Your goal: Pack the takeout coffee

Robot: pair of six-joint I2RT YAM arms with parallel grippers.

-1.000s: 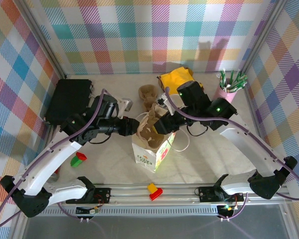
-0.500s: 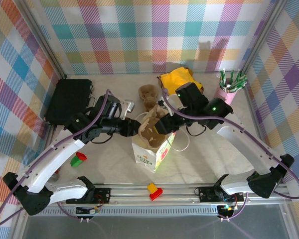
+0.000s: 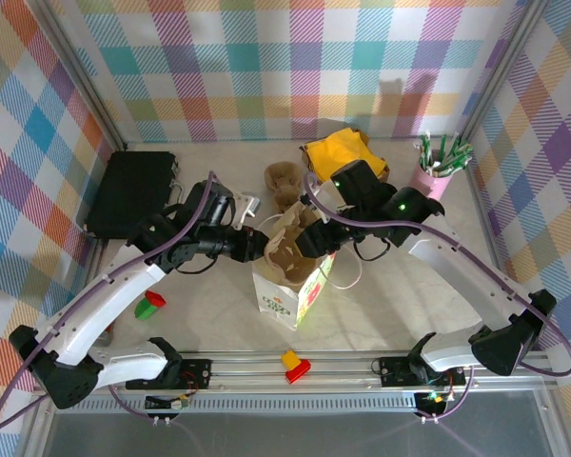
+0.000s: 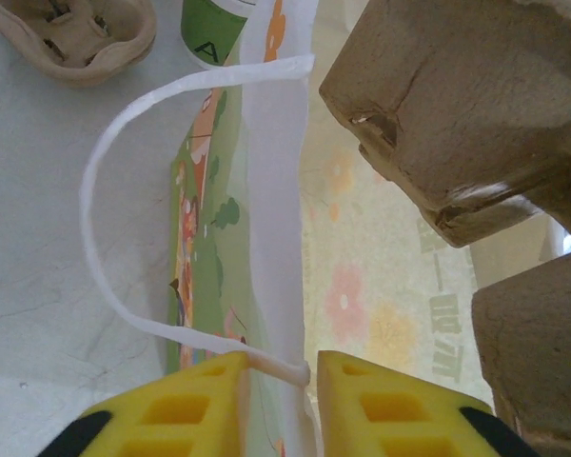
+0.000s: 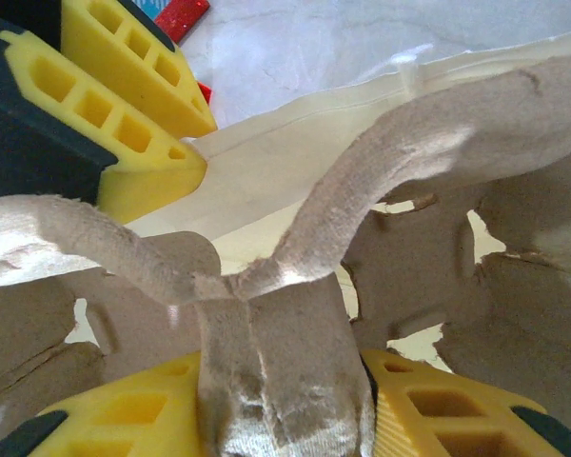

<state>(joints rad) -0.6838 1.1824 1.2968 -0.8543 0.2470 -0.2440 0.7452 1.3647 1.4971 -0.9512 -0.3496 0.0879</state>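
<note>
Right wrist view: right gripper [image 5: 281,400] clenched on the cardboard carrier [image 5: 409,143], which sits in the bag [image 3: 285,300] mouth. Left gripper [image 4: 284,381] straddles the bag rim; a firm pinch cannot be confirmed. What looks like the green cup [image 4: 214,24] stands outside, beyond the bag. Judged step: seating the carrier; next needs the mouth held open.

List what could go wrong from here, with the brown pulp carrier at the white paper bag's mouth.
The left gripper pinches only the thin rim of the white printed paper bag by its handle; the rim may slip or tear.
The brown moulded-pulp cup carrier, held by its centre ridge in the right gripper, nearly fills the mouth; a corner might catch and tip the bag.
The small green paper cup stands close by and could get knocked.
</note>
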